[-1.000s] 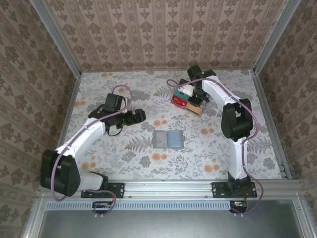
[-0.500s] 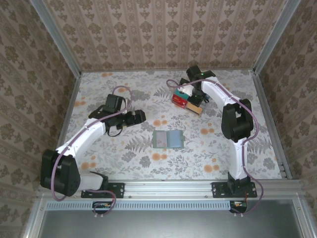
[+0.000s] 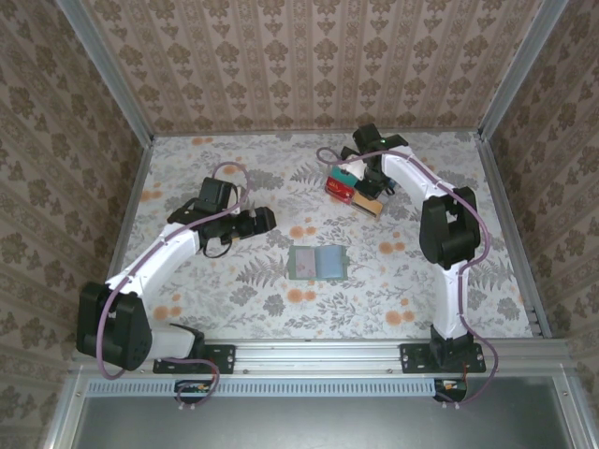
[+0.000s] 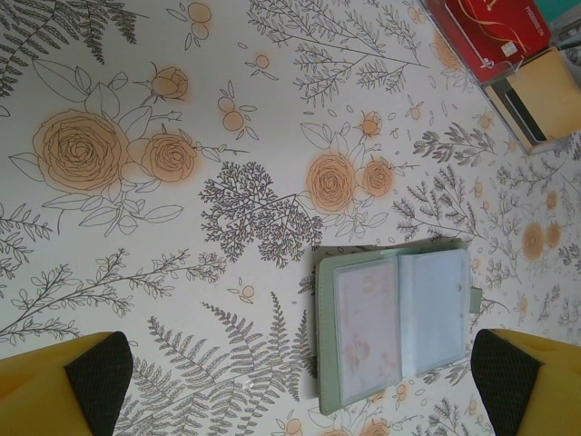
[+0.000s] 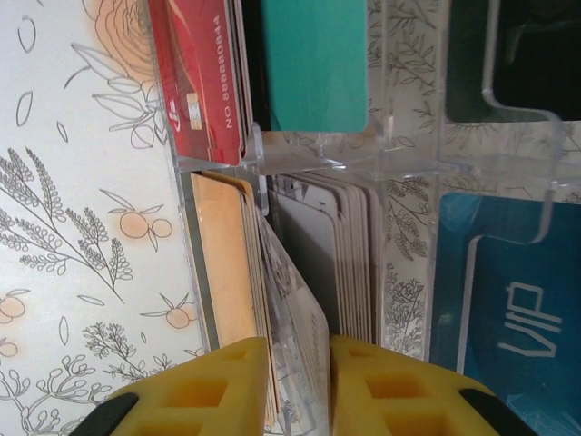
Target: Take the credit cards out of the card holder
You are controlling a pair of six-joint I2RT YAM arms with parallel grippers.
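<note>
The sage-green card holder [image 3: 316, 263] lies open and flat mid-table, its pale inner pockets [image 4: 395, 327] facing up. My left gripper [image 3: 257, 220] hovers just left of it, open wide, with nothing between its fingers [image 4: 300, 391]. The credit cards stand in a clear rack [image 3: 354, 192] at the back: red [image 5: 201, 82], teal [image 5: 313, 64], blue [image 5: 508, 300], tan-orange [image 5: 222, 263] and whitish [image 5: 336, 263]. My right gripper [image 5: 300, 350] sits down on that rack, jaws a narrow gap apart. A thin pale sheet leans loosely in the gap beside the tan-orange cards.
The clear rack has upright dividers [image 5: 259, 154] close against my right fingers. Metal rails and papered walls [image 3: 131, 187] ring the floral table. The rack's red and tan ends [image 4: 508, 54] show at the left wrist view's top right corner.
A whitish card at the right gripper above the rack is still there, and the right jaws have parted slightly. The left arm and card holder have not moved.
</note>
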